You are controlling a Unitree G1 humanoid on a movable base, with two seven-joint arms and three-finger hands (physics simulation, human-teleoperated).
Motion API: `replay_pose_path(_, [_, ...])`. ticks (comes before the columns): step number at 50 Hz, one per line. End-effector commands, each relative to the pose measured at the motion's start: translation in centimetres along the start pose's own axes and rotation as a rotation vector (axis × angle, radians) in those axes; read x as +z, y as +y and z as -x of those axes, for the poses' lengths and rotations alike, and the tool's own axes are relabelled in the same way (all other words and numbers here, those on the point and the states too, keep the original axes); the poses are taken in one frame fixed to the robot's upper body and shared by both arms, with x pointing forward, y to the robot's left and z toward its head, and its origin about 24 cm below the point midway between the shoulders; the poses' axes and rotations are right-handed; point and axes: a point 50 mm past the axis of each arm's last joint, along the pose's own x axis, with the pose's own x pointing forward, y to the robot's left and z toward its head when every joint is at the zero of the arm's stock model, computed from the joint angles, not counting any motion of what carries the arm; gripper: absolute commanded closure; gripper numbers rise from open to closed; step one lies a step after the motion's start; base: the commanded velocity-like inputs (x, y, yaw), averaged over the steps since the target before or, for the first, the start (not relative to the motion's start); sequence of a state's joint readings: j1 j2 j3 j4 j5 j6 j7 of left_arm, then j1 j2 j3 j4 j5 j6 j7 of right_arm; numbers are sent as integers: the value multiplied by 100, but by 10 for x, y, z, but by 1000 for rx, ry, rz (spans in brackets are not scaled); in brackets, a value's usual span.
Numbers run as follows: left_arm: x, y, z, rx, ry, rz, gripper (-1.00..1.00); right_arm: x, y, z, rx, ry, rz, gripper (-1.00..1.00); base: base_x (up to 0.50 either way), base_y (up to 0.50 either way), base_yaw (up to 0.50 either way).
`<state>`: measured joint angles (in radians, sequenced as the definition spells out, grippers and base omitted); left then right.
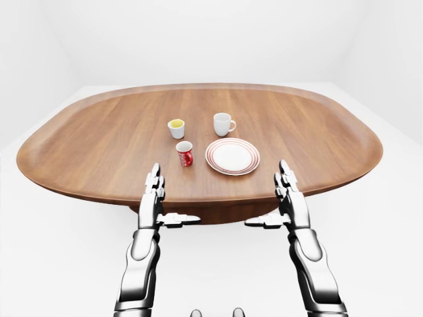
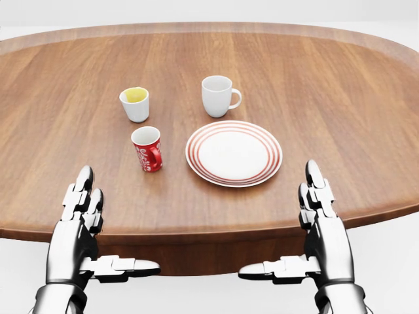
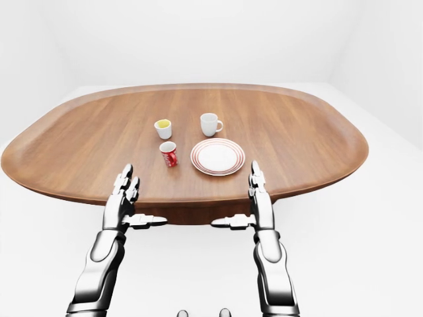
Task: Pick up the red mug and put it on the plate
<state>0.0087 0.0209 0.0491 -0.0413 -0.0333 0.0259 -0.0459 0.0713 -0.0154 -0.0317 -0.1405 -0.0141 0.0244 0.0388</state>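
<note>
Hovering at the table's (image 2: 340,98) near edge, left hand (image 2: 77,226) and right hand (image 2: 319,222) held fingers spread wide and empty, so the reach remained pending toward the upright red mug (image 2: 148,149) just left of the plate (image 2: 234,153).

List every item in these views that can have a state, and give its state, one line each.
red mug: upright on the table, beside the plate, not held.
striped plate: flat, nothing on it.
white mug: upright, handle to the head view's right.
small white cup: upright, yellow inside.
left hand: open, holding nothing.
right hand: open, holding nothing.
</note>
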Motion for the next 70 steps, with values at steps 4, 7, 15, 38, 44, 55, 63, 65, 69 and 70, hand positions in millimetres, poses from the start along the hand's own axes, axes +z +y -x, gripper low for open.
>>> replay_pose_path(4, [1, 2, 1, 5, -4, -1, -100, 0, 0, 2, 0, 0, 7, -100, 0, 37, 0])
replay_pose_path(7, [2, 2, 1, 5, -5, 0, -100, 0, 0, 2, 0, 1, 6, -100, 0, 37, 0])
replay_pose_path(15, [1, 1, 1, 3, -4, -3, -100, -1, 1, 2, 1, 4, 7, -100, 0, 37, 0])
replay_pose_path(38, [40, 4, -26, -18, -117, -9, -100, 50, -23, -29, -44, -167, 28, -100, 0, 17, 0])
replay_pose_path(44, [64, 8, -55, -23, -178, -24, -100, 71, -29, -47, -38, -239, 25, -100, 0, 0, 0])
replay_pose_path(55, [74, 13, -96, 6, -128, -66, -100, 112, -34, -59, -20, -378, 88, -100, 0, 0, 0])
replay_pose_path(63, [74, 22, -110, 38, -82, -82, -100, 124, -37, -69, -11, -407, 108, -100, 0, 0, 0])
replay_pose_path(65, [76, 23, -110, 42, -88, -85, -100, 127, -37, -69, -7, -417, 112, -100, 0, 0, 0])
replay_pose_path(69, [80, 25, -112, 50, -96, -90, -100, 132, -36, -69, -4, -433, 128, -100, 0, 0, 0])
replay_pose_path(70, [80, 25, -112, 50, -95, -90, -100, 132, -36, -69, -4, -433, 129, -100, 0, 0, 0])
